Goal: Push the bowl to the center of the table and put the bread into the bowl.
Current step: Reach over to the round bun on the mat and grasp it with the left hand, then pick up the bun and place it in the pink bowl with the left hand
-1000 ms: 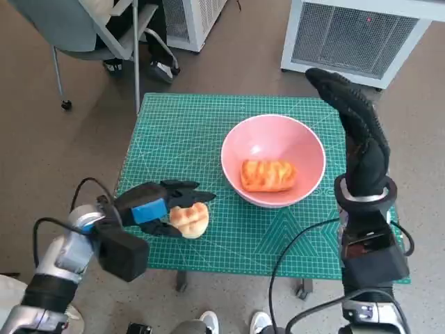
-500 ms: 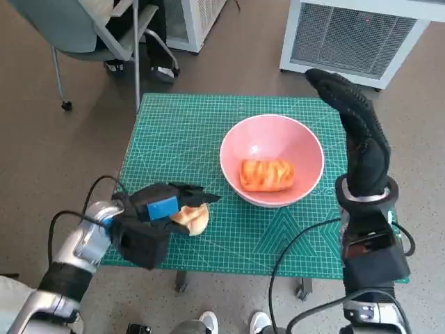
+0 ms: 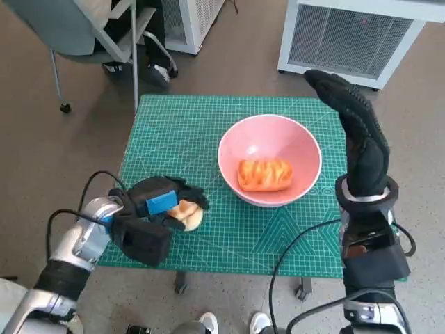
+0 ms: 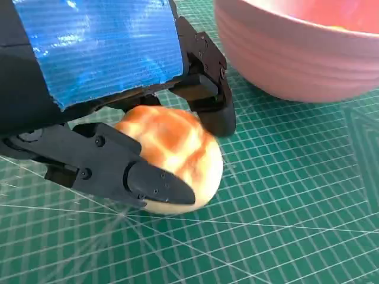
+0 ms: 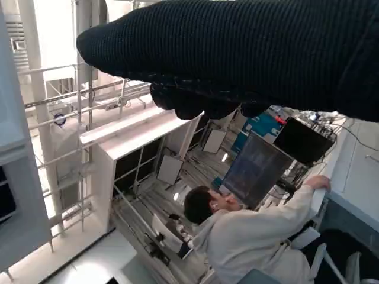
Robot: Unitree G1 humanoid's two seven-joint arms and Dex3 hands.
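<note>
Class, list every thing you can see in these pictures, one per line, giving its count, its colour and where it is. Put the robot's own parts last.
Bowl: one, pink, on the mat, right of centre.
Bread loaf: one, orange-brown, inside the bowl.
Bread bun: one, golden, near the mat's front left, beside the bowl.
Cutting mat: one, green, covering the table.
Chair: one, grey, on the floor beyond the table, left.
Person: one, in white, right wrist view.
Left hand: black with blue tape, fingers around the bun.
Right hand: black glove, raised at the table's right edge, holding nothing.

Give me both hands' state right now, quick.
Left hand: fingers closed around the round bread on the mat.
Right hand: raised beside the bowl, fingers extended, holding nothing.
</note>
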